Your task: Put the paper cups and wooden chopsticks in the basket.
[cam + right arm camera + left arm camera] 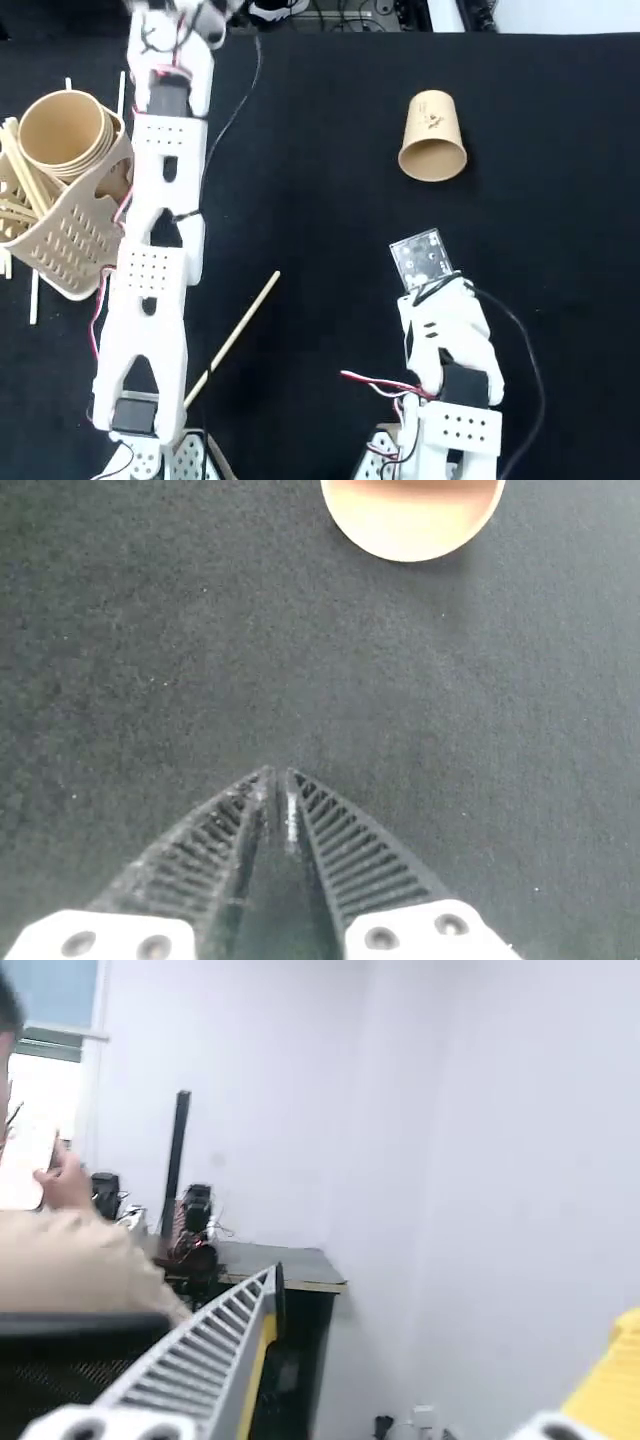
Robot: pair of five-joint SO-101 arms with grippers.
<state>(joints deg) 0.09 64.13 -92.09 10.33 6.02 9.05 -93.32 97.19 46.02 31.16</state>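
Cups (65,132) and chopsticks (20,172) sit in the basket (70,238), upper left; we still need one cup (433,137), upper right, and one chopstick (232,338), lower centre. Right gripper (275,780) clenched empty, left gripper (450,1305) released.

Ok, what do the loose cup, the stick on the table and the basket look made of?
Loose cup: matte tan paper, by its dull surface. Stick: pale bare wood, probably. Basket: beige plastic, likely, with moulded slots.

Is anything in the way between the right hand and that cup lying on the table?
No, nothing visible. Only bare black table lies between the shut right hand and the paper cup, whose open mouth faces it.
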